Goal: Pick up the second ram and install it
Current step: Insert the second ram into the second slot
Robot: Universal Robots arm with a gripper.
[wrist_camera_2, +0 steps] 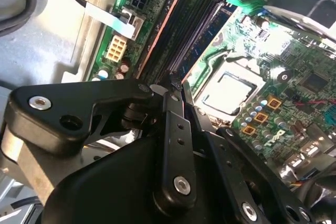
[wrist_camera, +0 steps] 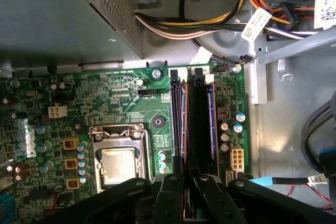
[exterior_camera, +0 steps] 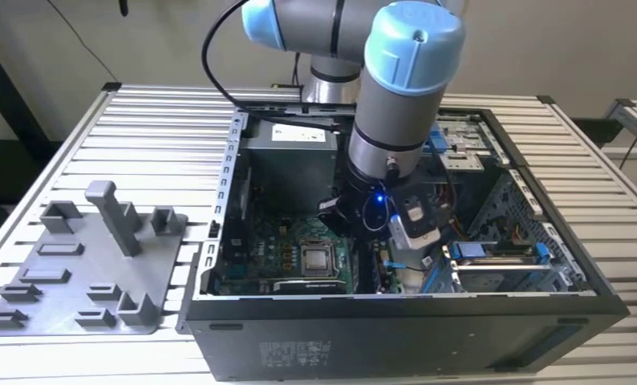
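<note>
- I have the arm [exterior_camera: 399, 88] reaching down inside the open computer case [exterior_camera: 404, 317], in the centre of the exterior view, with the gripper [wrist_camera_2: 176, 85] low over the motherboard [wrist_camera: 121, 98].
- The second ram [wrist_camera: 198, 119] stands on edge along the memory slots. It is beside the processor chip [wrist_camera: 119, 165] and has a neighbouring slot [wrist_camera: 177, 124] between the two.
- In both wrist views the fingertips are drawn close on either side of the stick's near end, so I judge the pincer clenched on it.
- I read this as the install step: the pick-up looks done and the stick sits at or in its slot. I cannot tell whether it is fully seated or whether the end latches have closed.
- In my judgement, seating calls for the stick to stay upright and square to the slot, with pressure straight down and no twist.
- Room is tight. A row of capacitors [wrist_camera: 231, 124] stands just beside the slots on the far side from the chip.
- The power supply box [wrist_camera: 68, 14] and a cable bundle [wrist_camera: 210, 22] lie beyond the slot ends.
- The case walls hem the arm in on the exterior view's left and right, so straight up is the freest way.
- The grey fixture [exterior_camera: 83, 273] sits outside the case on the slatted table [exterior_camera: 148, 144], at the lower left of the exterior view, well apart from the work.
</note>
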